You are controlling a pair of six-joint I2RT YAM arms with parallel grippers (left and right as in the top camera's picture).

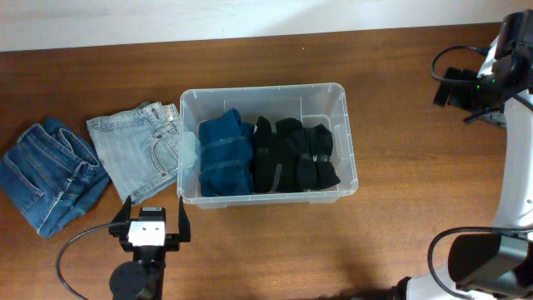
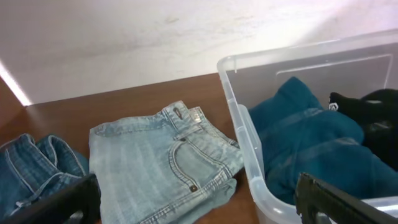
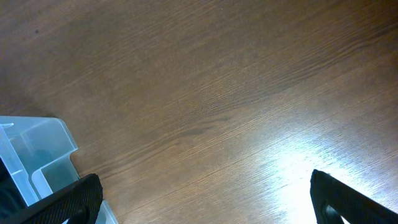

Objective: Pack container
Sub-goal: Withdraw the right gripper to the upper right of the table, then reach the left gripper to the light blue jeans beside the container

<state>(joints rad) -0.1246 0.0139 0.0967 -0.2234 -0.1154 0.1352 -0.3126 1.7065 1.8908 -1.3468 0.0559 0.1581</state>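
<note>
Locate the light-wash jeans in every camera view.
Overhead: light-wash jeans left of centre, beside the container's left wall.
Left wrist: lower centre, left of the container's rim.
Right wrist: not in view.
Shared landmark: the clear container, its corner at the right wrist view's lower left.

Left arm [image 1: 132, 280]: black round joint, white wrist block [image 1: 151, 227], flat black fingers [image 1: 183, 222], looped black cable [image 1: 65, 252]. Right arm [image 1: 520, 175]: white links, black joints, black cabling [image 1: 444, 57].
</note>
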